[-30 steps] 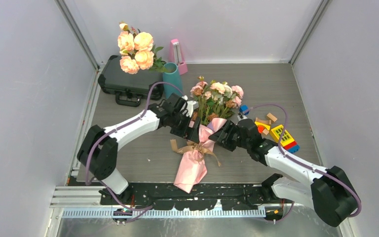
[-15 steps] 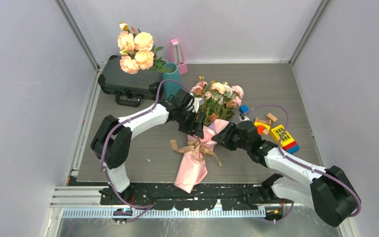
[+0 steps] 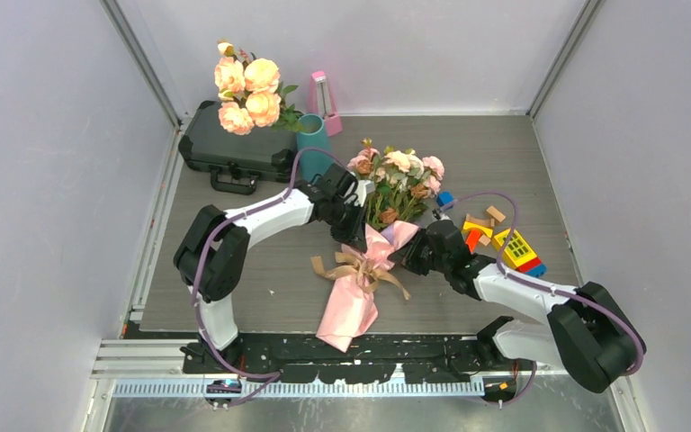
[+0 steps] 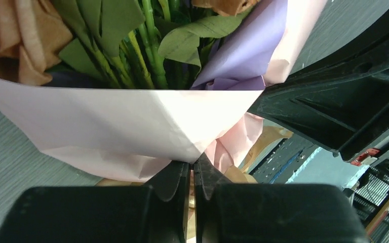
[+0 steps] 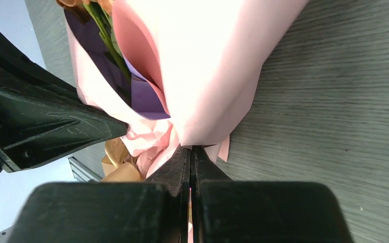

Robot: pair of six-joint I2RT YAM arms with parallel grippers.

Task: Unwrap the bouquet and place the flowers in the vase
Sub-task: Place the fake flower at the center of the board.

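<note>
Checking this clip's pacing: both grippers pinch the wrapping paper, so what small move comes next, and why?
Probably pull the paper edges gently apart: the left gripper and right gripper each pinch one side of its open top, with the ribbon tied below.

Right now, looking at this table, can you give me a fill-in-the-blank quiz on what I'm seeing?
The left tool and the right tool are each shut on the bouquet's pink ____.
The tan ribbon round it is not yet ____.
The black case lies to the ____ of the teal vase.
Missing words: paper, untied, left.
</note>
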